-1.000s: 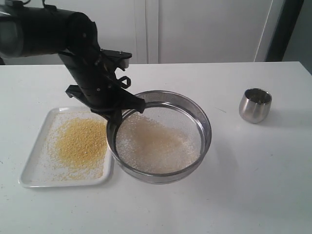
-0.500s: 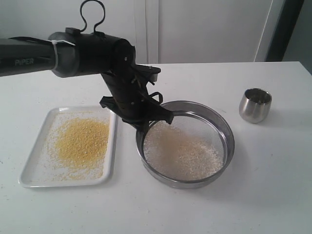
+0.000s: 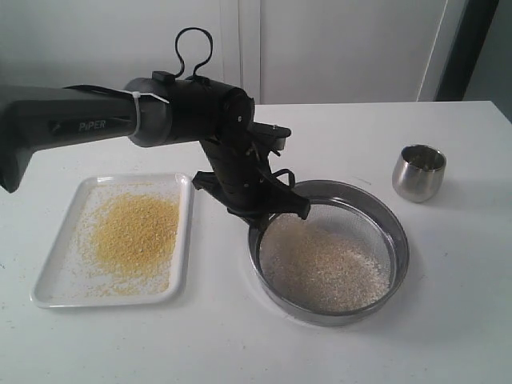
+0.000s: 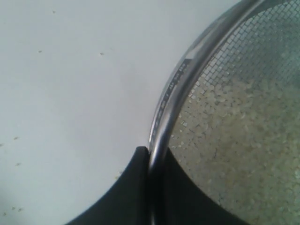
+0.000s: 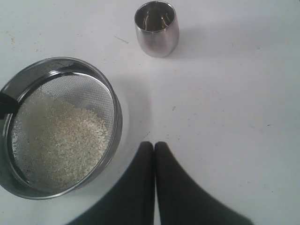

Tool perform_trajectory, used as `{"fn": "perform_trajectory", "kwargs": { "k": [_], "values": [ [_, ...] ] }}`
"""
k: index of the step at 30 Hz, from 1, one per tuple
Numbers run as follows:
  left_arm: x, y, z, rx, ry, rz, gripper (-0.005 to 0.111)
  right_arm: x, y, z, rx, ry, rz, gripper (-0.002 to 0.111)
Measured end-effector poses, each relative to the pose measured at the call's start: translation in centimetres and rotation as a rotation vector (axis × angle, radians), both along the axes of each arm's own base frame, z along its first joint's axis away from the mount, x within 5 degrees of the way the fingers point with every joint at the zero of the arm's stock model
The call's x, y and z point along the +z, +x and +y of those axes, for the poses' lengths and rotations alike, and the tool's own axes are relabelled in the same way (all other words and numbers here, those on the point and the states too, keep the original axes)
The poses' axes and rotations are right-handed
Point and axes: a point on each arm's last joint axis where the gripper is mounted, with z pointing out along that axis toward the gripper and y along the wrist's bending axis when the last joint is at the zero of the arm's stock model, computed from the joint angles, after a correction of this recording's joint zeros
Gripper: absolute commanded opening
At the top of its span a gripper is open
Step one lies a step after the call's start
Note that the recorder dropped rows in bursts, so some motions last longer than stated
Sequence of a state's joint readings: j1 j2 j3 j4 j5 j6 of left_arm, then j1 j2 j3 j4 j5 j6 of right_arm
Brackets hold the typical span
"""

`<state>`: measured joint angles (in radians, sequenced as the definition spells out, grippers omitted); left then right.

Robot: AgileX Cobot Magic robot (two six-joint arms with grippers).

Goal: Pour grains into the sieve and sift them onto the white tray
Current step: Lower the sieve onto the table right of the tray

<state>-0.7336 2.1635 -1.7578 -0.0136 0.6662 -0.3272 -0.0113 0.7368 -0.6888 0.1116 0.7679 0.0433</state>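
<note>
**Sieve clamped by its rim, clear of the tray**

The table's back edge showed in the exterior view. The left arm [image 3: 88,120], cut off at the exterior view's left, reached across to the sieve [image 3: 398,240]. The sieve sat right of the white tray [image 3: 54,268] and apart from it; whether it touched the table could not be told. The left gripper [image 4: 151,157] pinched the sieve's rim, hiding that stretch. On the tray lay yellow grains [image 3: 132,236], and on the mesh pale grains [image 3: 324,268]. The steel cup [image 3: 418,172] stood well apart. The right gripper [image 5: 154,149], fingers pressed together, held nothing.
</note>
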Motion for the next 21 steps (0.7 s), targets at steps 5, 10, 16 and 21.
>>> {"fn": "perform_trajectory", "kwargs": {
  "k": [5, 10, 16, 21],
  "values": [
    [0.0, 0.0, -0.1, 0.001, -0.003, 0.002, 0.000, 0.0, 0.0, 0.0, 0.000, 0.000, 0.000, 0.000],
    [-0.3, 0.1, -0.1, 0.002, 0.000, 0.007, 0.000, 0.0, 0.0, 0.0, -0.011, 0.012, 0.001, 0.000],
    [-1.4, 0.2, -0.3, 0.013, 0.008, 0.033, 0.000, 0.0, 0.0, 0.0, -0.011, 0.012, 0.001, 0.000],
    [-1.5, 0.2, -0.3, 0.013, 0.008, 0.033, 0.000, 0.0, 0.0, 0.0, -0.011, 0.012, 0.001, 0.000]
  ]
}}
